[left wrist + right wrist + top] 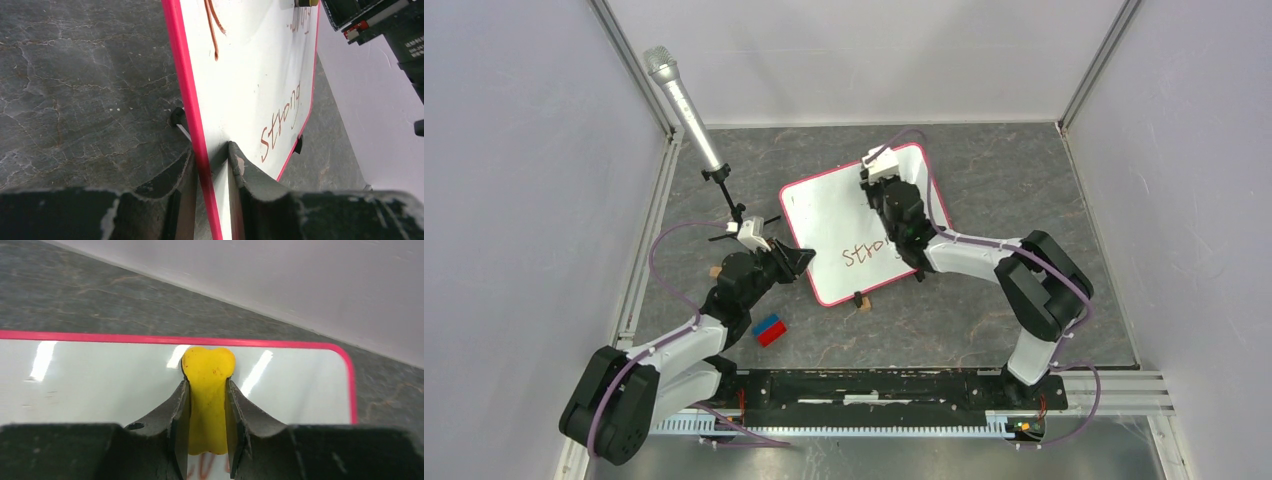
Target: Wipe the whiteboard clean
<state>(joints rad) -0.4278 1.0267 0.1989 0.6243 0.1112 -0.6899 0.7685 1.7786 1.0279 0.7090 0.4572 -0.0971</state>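
Right hand (pixel 207 405) grips yellow eraser (pixel 207 390) at whiteboard (pixel 844 215) far corner; red writing (pixel 865 252) lies nearward, toward left hand (pixel 210 165) clamping the frame edge.

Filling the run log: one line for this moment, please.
left gripper: shut on pink-framed whiteboard edge | right gripper: shut on yellow eraser, over board | red writing remains

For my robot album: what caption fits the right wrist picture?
Right gripper pinches a yellow eraser over the whiteboard.
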